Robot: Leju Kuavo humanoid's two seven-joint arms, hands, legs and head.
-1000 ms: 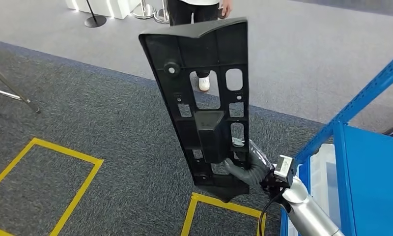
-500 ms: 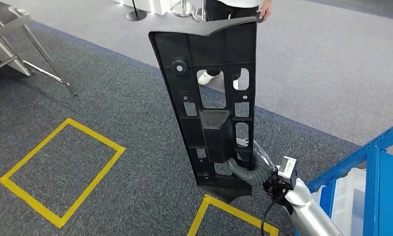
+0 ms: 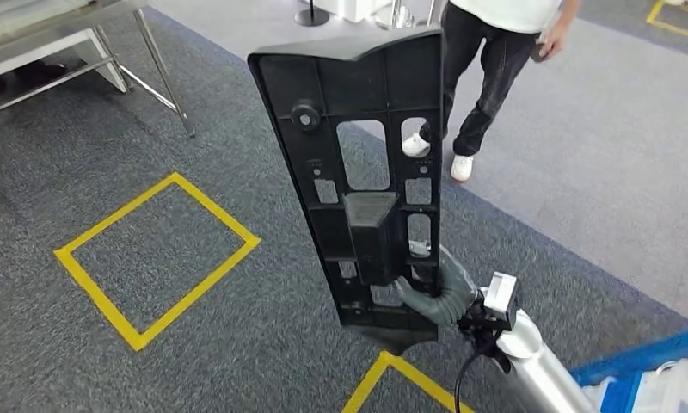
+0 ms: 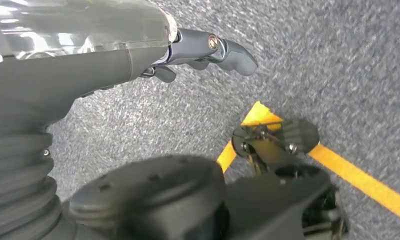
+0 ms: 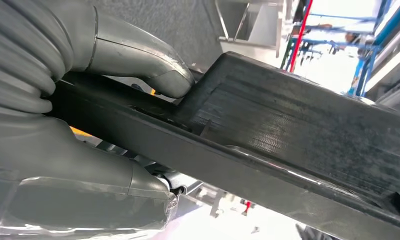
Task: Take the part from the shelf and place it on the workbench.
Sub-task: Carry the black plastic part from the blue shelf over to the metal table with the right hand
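Note:
In the head view my right hand (image 3: 439,292) grips the lower end of a long black plastic part (image 3: 366,172), a flat panel with several cut-outs and a raised block in its middle. It stands upright above the carpet. In the right wrist view the thumb (image 5: 143,60) presses on one face of the part (image 5: 288,135), with the rest of the hand under it. My left hand (image 4: 203,47) hangs over the carpet, fingers apart and holding nothing. A metal workbench (image 3: 57,21) stands at the far left.
A person (image 3: 495,69) in dark trousers stands on the lighter floor behind the part. Yellow tape squares (image 3: 156,249) mark the grey carpet. The blue shelf's edge (image 3: 641,357) and a clear bin (image 3: 680,387) sit at the lower right corner.
The whole view has swung round: the blue shelf has slid off to the right and the metal workbench has come in at the left. The part stays upright in my right hand.

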